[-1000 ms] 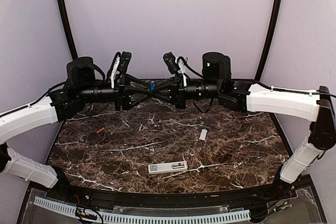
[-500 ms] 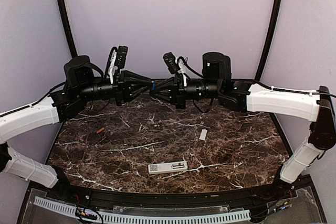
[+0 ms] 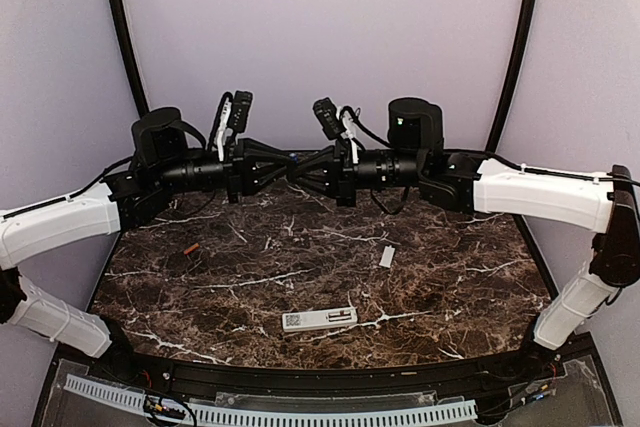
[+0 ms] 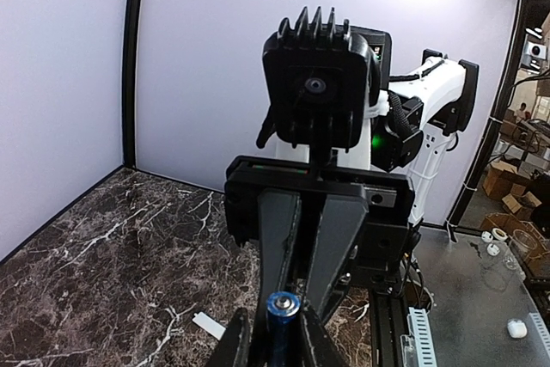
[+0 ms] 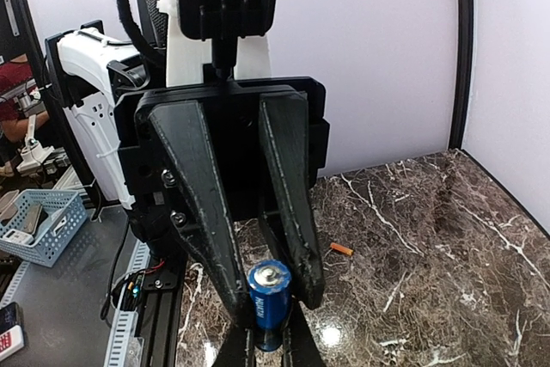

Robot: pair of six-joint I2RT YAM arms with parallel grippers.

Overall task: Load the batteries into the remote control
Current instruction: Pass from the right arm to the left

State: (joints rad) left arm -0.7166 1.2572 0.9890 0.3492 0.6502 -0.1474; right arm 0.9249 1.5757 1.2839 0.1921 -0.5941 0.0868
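Left tool (image 4: 273, 324) and right tool (image 5: 268, 346) meet tip to tip, the right clamped and the left closing on the blue battery (image 5: 269, 294), barely discernible from above, its lower end hidden.

Label (image 3: 293, 321) on remote control (image 3: 325, 319): illegible

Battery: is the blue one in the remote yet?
Out. The right gripper holds the battery in the air; the remote lies on the table.
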